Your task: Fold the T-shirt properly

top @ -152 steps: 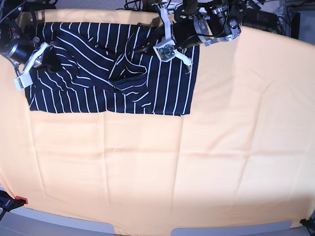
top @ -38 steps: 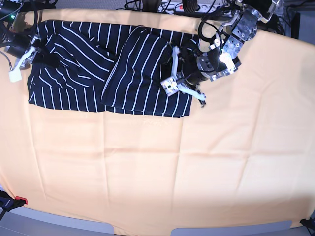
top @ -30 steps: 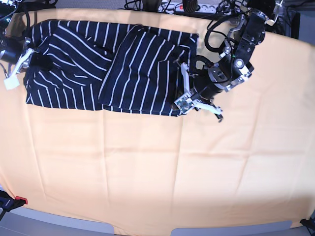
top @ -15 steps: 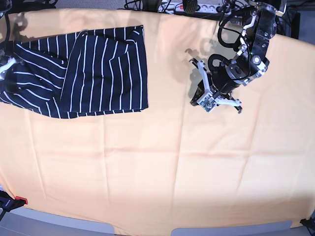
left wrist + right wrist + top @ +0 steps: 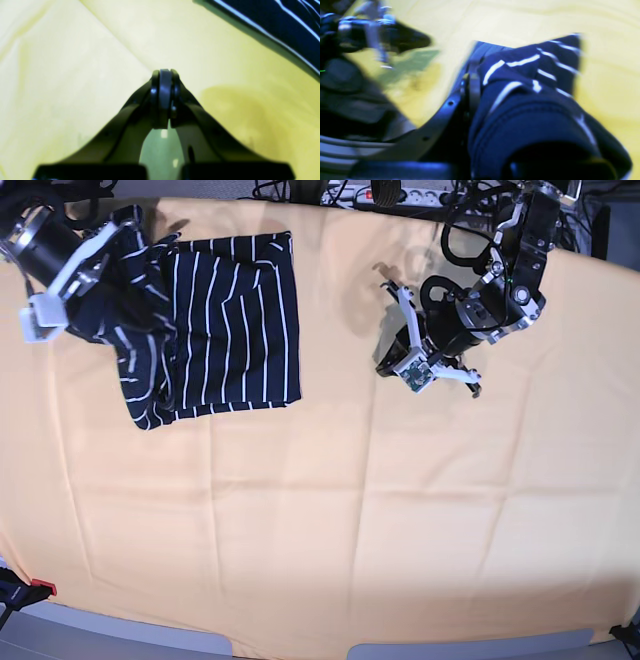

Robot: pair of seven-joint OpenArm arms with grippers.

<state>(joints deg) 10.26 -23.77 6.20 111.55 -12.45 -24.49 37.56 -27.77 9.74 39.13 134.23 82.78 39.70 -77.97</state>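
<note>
The shirt (image 5: pixel 215 320) lies at the far left of the worktop (image 5: pixel 320 530), partly folded into a rough block whose long axis runs near-to-far; its left edge is bunched and drawn up toward the far left corner

The right gripper (image 5: pixel 75 275) sits at that bunched edge. In the right wrist view the fingers (image 5: pixel 470 85) are closed on a thick wad of the shirt (image 5: pixel 532 100), with hemmed cloth wrapped over one of them, so this arm holds the garment. The picture is blurred and I cannot tell which part of the shirt it is, sleeve or side hem

The left gripper (image 5: pixel 400 360) is well apart from the shirt, out to its right over bare cloth cover. In the left wrist view its fingers (image 5: pixel 163 92) are pressed together with nothing between them, and only a corner of the shirt (image 5: pixel 287 25) shows at the top right of that view, so the garment lies ahead and off to one side of the fingers

My reading: the right arm is far nearer and already has the hold, so whatever fold comes next turns on carrying that left edge rightward across the block. The left arm would have to travel left across open worktop, and open up, before it could help

No containers are in view
</note>
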